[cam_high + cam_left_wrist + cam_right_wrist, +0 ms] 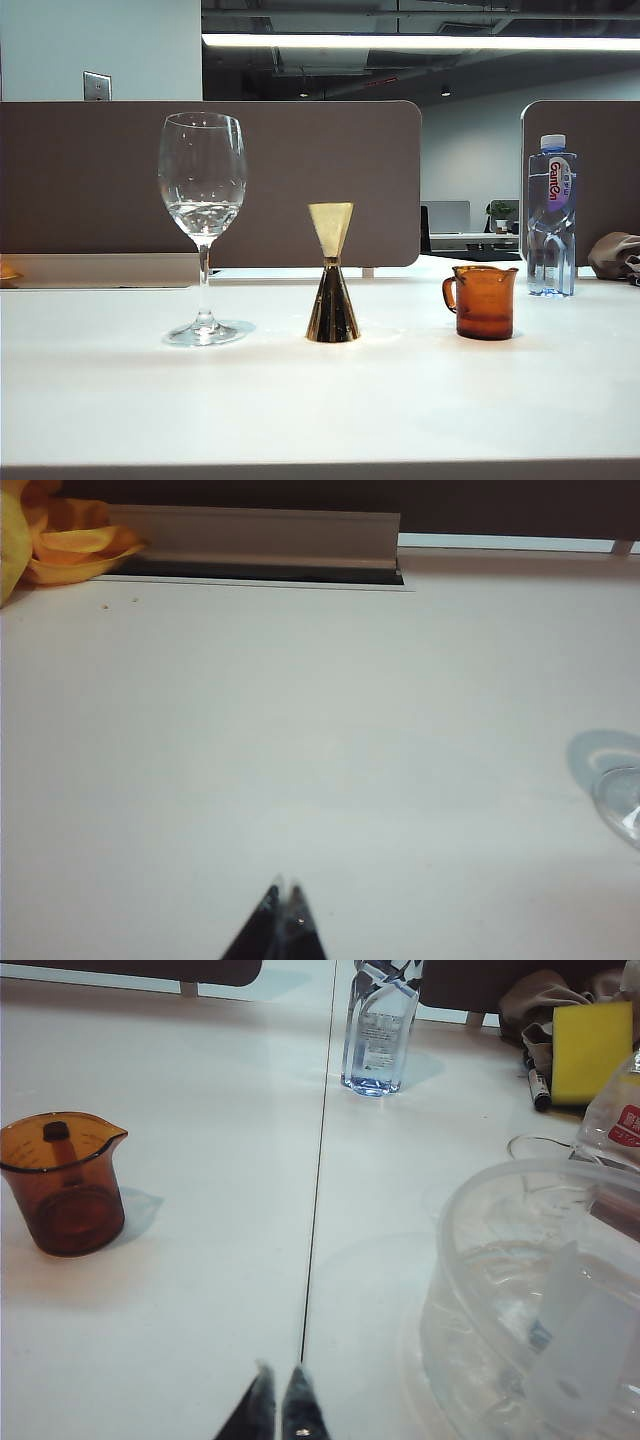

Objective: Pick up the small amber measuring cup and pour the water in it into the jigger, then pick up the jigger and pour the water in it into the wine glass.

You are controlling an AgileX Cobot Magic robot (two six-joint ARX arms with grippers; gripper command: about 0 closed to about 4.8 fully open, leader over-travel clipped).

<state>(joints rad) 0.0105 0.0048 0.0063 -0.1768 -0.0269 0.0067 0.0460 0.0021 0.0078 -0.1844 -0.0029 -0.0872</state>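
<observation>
The wine glass (203, 200) stands at the left of the white table (320, 410) with a little water in its bowl. The gold jigger (332, 275) is upright in the middle. To its right stands the small amber measuring cup (483, 302), handle toward the jigger. Neither gripper appears in the exterior view. My left gripper (284, 890) is shut and empty over bare table, with the wine glass's foot (620, 800) off to one side. My right gripper (280, 1372) is shut and empty, well apart from the amber cup (62, 1185).
A clear water bottle (552, 215) with a white cap stands behind the amber cup. Near my right gripper sit a large clear plastic bowl (540, 1300), a yellow sponge (592, 1050) and a marker (538, 1085). A yellow cloth (50, 535) lies by the back partition (210, 180).
</observation>
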